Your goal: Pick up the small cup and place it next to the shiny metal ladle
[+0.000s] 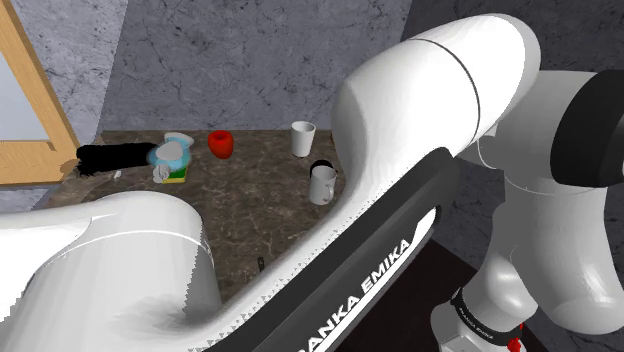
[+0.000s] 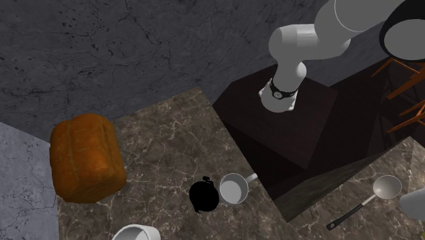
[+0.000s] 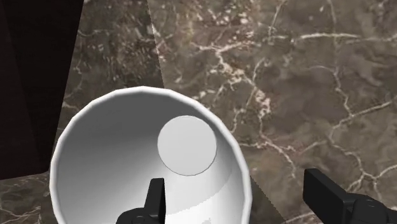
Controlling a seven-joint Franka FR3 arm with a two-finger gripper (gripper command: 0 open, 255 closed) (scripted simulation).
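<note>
The white arm bends low, and its black claw is wide open.

In the shoulder view the arm (image 1: 430,90) is very close and big. It is fat, round and white, with dark joints. It goes up from the lower right, bends, and comes down to the lower left. A dark strip on its side has white letters that say FRANKA EMIKA. In the second exterior view the arm (image 2: 300,41) goes up from its round foot and out past the top edge. In the wrist view the claw (image 3: 235,186) points down. Its two black fingers (image 3: 156,198) stand far apart and do not meet.
</note>
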